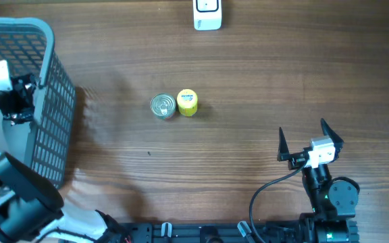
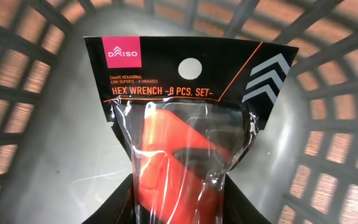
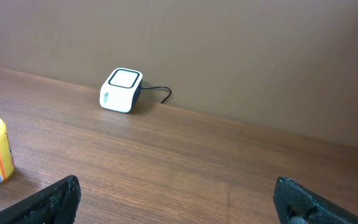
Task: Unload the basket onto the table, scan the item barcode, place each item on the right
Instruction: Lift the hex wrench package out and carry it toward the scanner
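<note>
The left gripper (image 2: 179, 210) is narrowed on the lower part of a hex wrench pack (image 2: 185, 93). Its dark fingers show at the bottom edge of the left wrist view, and the clear wrap bunches between them. How firm that pinch is cannot be told from here. The pack stands upright in the centre of the frame with its printed header card towards the camera. The grey mesh basket (image 2: 17, 93) is all round it, so the item is inside the basket at the upper left of the overhead view.

No barcode shows on the visible face, so it is probably on the back. To do the step well, lift the pack straight up until it clears the basket rim, keeping the pinch on the stiff orange insert rather than on loose film. Then carry it to the white scanner (image 1: 207, 15) at the top centre of the overhead view and turn the far face flat to the scanner's window.

The right gripper (image 1: 306, 138) stands wide and empty at the lower right. The tin can (image 1: 163, 106) and yellow tub (image 1: 187, 102) sit mid-table, just below the likely path.
</note>
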Controlling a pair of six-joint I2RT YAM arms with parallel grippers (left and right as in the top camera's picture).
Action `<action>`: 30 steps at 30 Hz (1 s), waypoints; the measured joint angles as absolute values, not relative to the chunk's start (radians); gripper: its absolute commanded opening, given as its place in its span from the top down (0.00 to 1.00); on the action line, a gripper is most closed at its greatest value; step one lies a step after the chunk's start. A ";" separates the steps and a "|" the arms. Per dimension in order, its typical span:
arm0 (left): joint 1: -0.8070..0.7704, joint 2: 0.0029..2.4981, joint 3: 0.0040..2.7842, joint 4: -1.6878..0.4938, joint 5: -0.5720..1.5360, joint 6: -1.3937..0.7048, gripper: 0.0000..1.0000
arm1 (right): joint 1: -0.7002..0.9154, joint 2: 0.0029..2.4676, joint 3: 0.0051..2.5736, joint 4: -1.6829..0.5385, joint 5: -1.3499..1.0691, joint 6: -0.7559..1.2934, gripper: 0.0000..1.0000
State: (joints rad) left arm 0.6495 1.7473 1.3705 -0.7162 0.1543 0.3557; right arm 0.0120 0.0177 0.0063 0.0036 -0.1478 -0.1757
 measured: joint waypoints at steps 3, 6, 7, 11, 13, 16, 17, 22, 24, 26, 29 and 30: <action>0.649 1.691 1.370 -0.718 0.154 0.356 0.72 | 0.012 0.018 0.006 0.004 -0.148 -0.176 0.00; 0.649 1.644 1.370 -0.719 0.154 0.355 0.74 | 0.012 0.018 0.006 0.004 -0.148 -0.176 0.00; 0.649 1.626 1.370 -0.719 0.155 0.355 0.74 | 0.012 0.018 0.006 0.004 -0.148 -0.176 0.00; 0.649 1.517 1.370 -0.719 0.155 0.339 0.72 | 0.012 0.018 0.006 0.004 -0.148 -0.176 0.00; 0.649 1.462 1.370 -0.722 0.155 0.330 0.71 | 0.012 0.018 0.006 0.004 -0.148 -0.176 0.00; 0.649 1.378 1.370 -0.737 0.154 0.321 0.70 | 0.012 0.018 0.006 0.004 -0.148 -0.176 0.00; 0.649 1.348 1.370 -0.742 0.154 0.314 0.69 | 0.012 0.018 0.006 0.004 -0.148 -0.176 0.00; 0.649 1.227 1.371 -0.749 0.157 0.275 0.68 | 0.012 0.018 0.006 0.004 -0.148 -0.176 0.00; 0.649 1.181 1.372 -0.749 0.170 0.260 0.68 | 0.012 0.018 0.006 0.004 -0.148 -0.176 0.00; 0.649 1.140 1.372 -0.753 0.192 0.249 0.69 | 0.012 0.018 0.006 0.004 -0.148 -0.176 0.00; 0.649 1.087 1.372 -0.757 0.234 0.236 0.70 | 0.012 0.018 0.006 0.004 -0.148 -0.176 0.00; 0.649 1.076 1.372 -0.758 0.245 0.231 0.69 | 0.012 0.018 0.006 0.004 -0.148 -0.176 0.00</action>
